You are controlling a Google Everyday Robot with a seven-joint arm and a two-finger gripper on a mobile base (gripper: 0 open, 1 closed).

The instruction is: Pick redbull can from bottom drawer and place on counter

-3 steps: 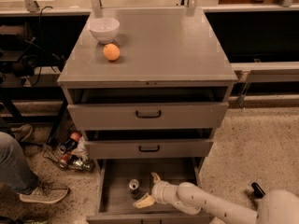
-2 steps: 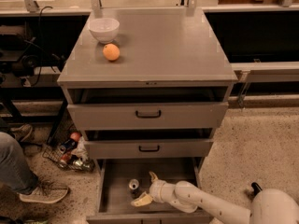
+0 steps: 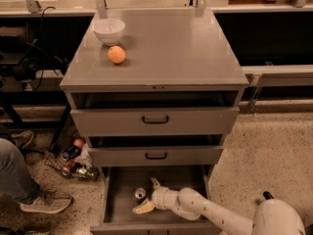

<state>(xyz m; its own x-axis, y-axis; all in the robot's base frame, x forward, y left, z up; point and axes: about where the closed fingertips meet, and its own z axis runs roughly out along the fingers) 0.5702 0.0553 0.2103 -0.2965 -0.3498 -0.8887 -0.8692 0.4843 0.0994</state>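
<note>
The slim silver-and-blue metal redbull can (image 3: 140, 194) stands on the floor of the deep grey metal bottom drawer (image 3: 117, 202), a little to the 9 o'clock side of the middle. The robot's pale two-finger end effector (image 3: 145, 196) is down in the drawer right by the can, with its arm coming in from 4 o'clock. Its fingers are spread wide, one at 1 o'clock of the can and one at 6 o'clock. I cannot tell if they touch the can.

To do this well, I think the can should sit fully between the fingers. Then squeeze gently and lift it up and out toward 6 o'clock, clear of the drawer above.

Far up at 12 o'clock is the broad flat grey worktop (image 3: 176, 48).

Count:
- one redbull can
- one bottom drawer
- two shallower grey drawers (image 3: 195, 122)
- one round orange fruit (image 3: 116, 54)
- one white bowl (image 3: 109, 31)
</note>
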